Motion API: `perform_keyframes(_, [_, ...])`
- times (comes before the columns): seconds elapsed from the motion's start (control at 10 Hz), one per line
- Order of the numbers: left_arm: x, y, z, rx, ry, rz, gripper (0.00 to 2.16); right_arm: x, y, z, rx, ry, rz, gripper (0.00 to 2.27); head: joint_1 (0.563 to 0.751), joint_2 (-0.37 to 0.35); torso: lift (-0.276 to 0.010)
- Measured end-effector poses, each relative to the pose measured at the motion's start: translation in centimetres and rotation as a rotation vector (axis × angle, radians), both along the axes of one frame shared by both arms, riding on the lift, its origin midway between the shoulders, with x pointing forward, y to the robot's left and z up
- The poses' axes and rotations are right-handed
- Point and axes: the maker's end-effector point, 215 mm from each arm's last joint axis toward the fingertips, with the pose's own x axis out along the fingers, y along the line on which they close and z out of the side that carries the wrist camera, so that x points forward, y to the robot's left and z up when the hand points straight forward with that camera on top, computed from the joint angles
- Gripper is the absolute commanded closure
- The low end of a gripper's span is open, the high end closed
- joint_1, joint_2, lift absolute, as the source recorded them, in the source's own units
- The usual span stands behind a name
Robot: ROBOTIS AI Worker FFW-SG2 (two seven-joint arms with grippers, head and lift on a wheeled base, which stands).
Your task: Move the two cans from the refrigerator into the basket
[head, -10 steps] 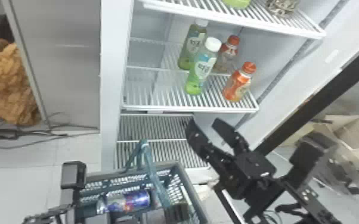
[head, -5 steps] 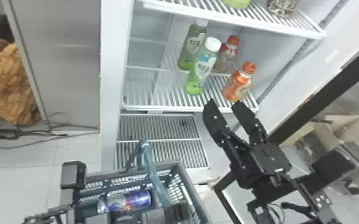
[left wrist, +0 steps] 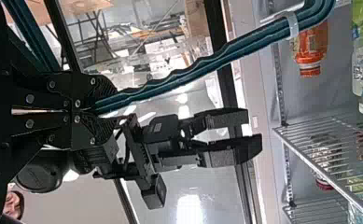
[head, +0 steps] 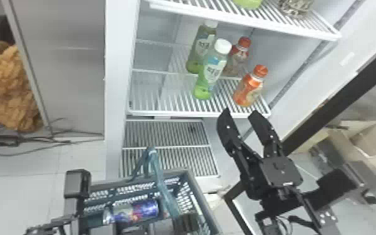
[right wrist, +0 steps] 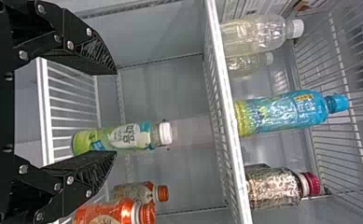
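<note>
A blue, silver and red can (head: pixel 145 210) lies on its side in the teal basket (head: pixel 201 203). At the basket's near side, my left gripper (head: pixel 190 222) is shut beside its handle (head: pixel 162 184); in the left wrist view my left gripper (left wrist: pixel 95 107) is closed beside the handle (left wrist: pixel 184 77). Before the refrigerator shelf (head: pixel 178 113), just below its front right edge, my right gripper (head: pixel 240 113) stands open and holds nothing. In the right wrist view my right gripper (right wrist: pixel 115 113) has its fingers wide apart, with bottles beyond them.
Green bottles (head: pixel 210 73) and orange-capped bottles (head: pixel 249 89) stand on the middle shelf. A lower rack (head: pixel 168 159) lies behind the basket. The refrigerator's side frame (head: pixel 346 84) slants past the right arm. A blue-capped bottle (right wrist: pixel 282 112) stands on the upper shelf.
My right gripper has moved right and up, from in front of the lower rack to the middle shelf's right edge, staying open. The basket, its can and my left arm look unmoved.
</note>
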Motion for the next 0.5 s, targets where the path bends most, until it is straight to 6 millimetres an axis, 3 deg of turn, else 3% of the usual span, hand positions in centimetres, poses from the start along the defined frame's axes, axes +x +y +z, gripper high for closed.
perform_keyframes(0.5, [-0.1, 0.0, -0.1, 0.005, -0.002, -0.006, 1.18, 0.1, -0.7, -1.8, -0.082, 0.013, -0.024, 0.45, 0.695, -0.35, -0.276])
